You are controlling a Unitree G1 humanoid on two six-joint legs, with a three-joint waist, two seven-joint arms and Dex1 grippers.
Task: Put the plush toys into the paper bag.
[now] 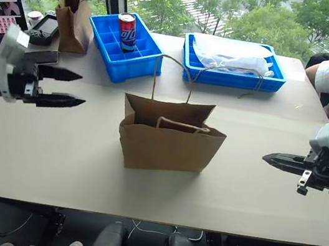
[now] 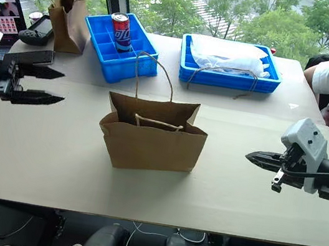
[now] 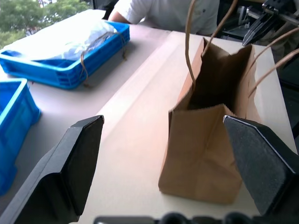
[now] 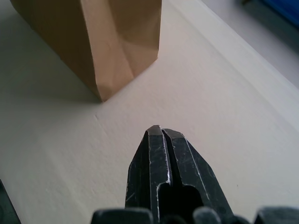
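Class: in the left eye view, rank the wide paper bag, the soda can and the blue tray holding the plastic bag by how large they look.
1. Wide paper bag, nearest the camera, which flatters it.
2. Blue tray holding the plastic bag, farther back; true order against the bag is unsure.
3. Soda can, clearly smallest.

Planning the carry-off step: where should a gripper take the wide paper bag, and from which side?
Judged best: the twine handles, from above. The paper bag stands upright, mouth open, one loop rising clear while the other leans up and out from the front wall; pinching the thin walls would likely crumple them.
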